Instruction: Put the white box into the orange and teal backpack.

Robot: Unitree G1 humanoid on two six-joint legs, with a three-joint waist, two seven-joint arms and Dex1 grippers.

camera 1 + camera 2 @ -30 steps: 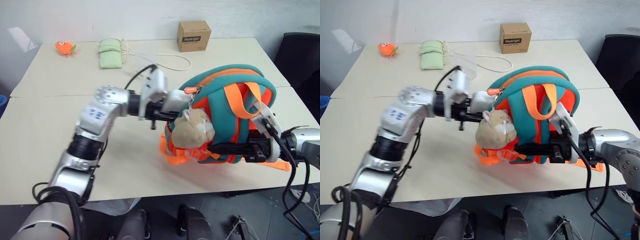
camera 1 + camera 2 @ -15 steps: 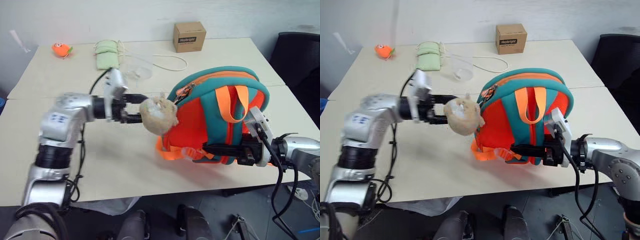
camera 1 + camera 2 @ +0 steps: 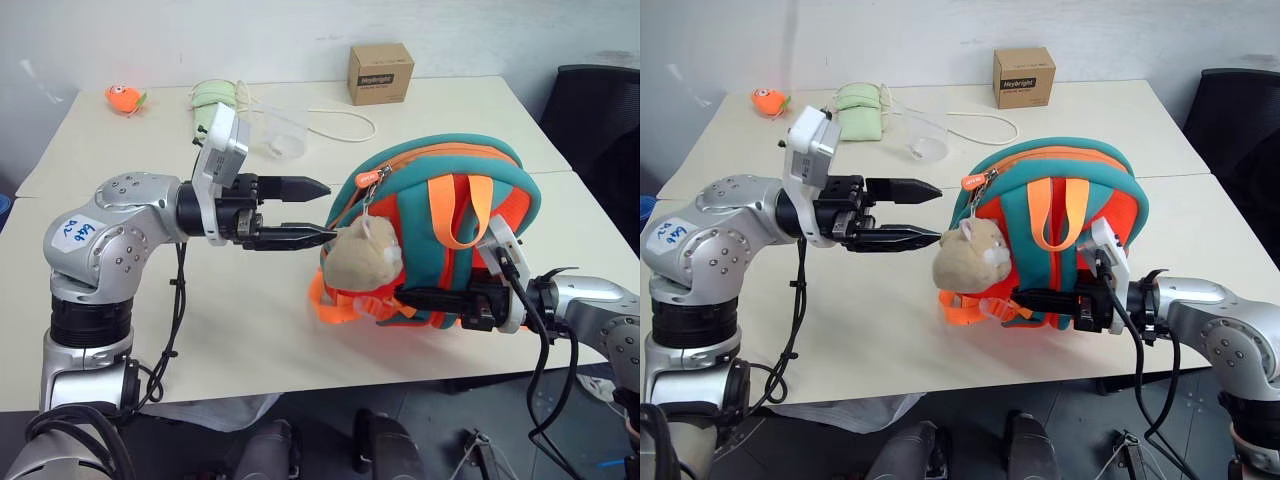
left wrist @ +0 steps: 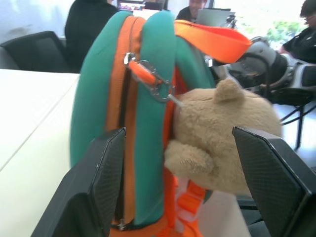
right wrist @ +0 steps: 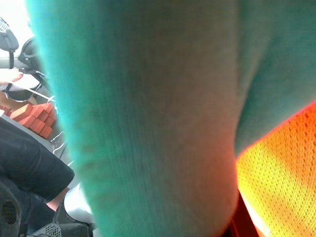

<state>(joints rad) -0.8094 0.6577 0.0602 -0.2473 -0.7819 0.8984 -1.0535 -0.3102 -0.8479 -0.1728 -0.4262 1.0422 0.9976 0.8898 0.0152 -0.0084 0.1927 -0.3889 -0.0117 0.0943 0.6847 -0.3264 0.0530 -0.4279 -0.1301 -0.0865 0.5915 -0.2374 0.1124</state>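
From the head camera, the orange and teal backpack stood upright on the pale table, straps toward the robot, with a tan plush hamster charm hanging from a zipper pull at its left edge. The left gripper hovered level just left of the backpack, its two black fingers spread apart with nothing between them, their tips close to the zipper pull and the charm. The right gripper lay low against the foot of the backpack, its fingers drawn together among the orange straps; whether they actually pinched a strap could not be told. Farther back on the table sat a small brown cardboard box, a green pouch with a white cord, a clear plastic cup and a small orange toy. In the left wrist view, the left gripper's fingers stood wide, framing the teal side of the backpack and the hamster charm, touching neither; people sat at desks behind. In the right wrist view, teal fabric pressed right up to the camera, with orange mesh beside it. The white box could not be made out in any view.
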